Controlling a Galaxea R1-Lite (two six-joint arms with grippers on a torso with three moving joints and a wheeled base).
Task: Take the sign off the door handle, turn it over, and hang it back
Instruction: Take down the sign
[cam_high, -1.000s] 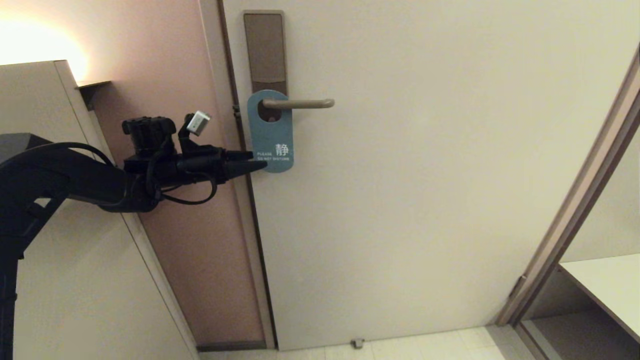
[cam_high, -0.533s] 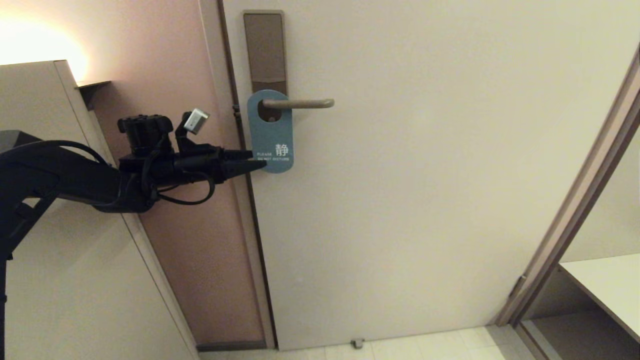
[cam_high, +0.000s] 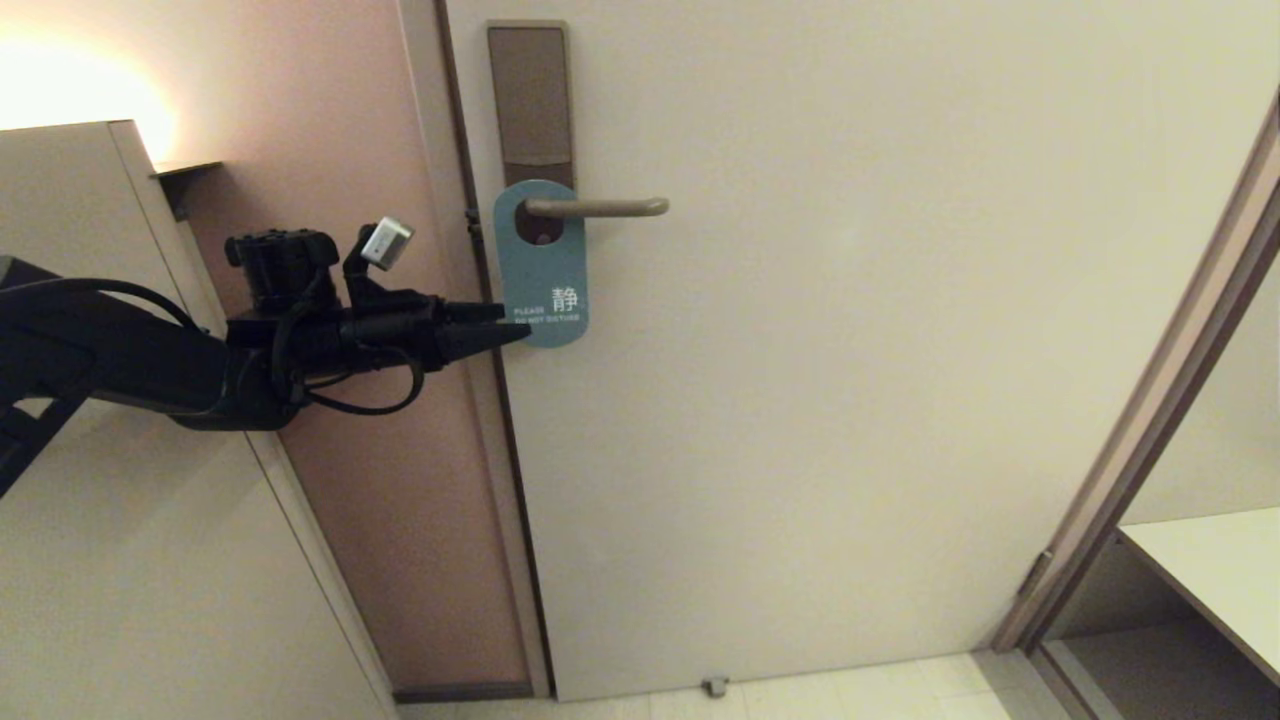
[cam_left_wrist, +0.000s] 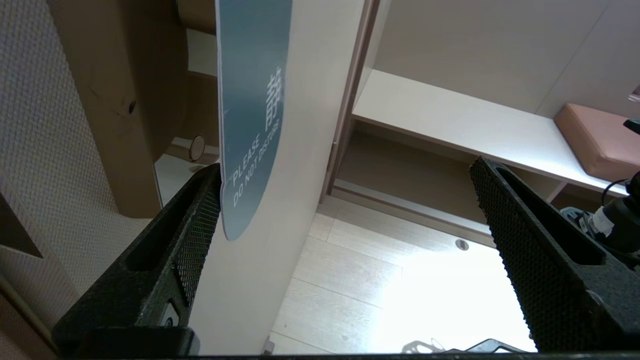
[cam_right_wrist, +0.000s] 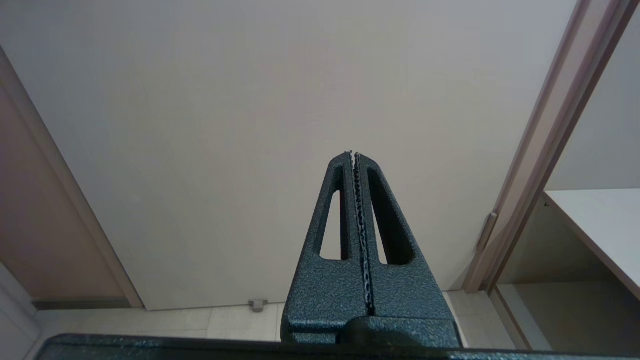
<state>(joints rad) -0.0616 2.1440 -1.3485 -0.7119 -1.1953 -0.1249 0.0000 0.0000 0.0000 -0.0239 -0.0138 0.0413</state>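
The sign (cam_high: 541, 262) is hanging on the door handle (cam_high: 597, 207) in the upper middle of the head view, with its teal "PLEASE DO NOT DISTURB" side facing out and its oval hole around the lever, close to the backplate (cam_high: 530, 95). The left gripper (cam_high: 515, 322) is reaching in from the left of the frame, at the level of the lower left edge of the sign. Its fingers (cam_left_wrist: 197, 220) are standing wide apart; in the left wrist view one finger is sitting just beside the card's edge and the other is well apart, so nothing is being held.

The card is looking thin, light and rather stiff, so it will probably swing or slip if it is pushed. In my judgement the best hold is on the lower part, one finger in front and one behind, away from the hole.

The right gripper (cam_right_wrist: 354, 155) is resting parked with its fingers pressed together, pointing at the plain door (cam_high: 900, 350).
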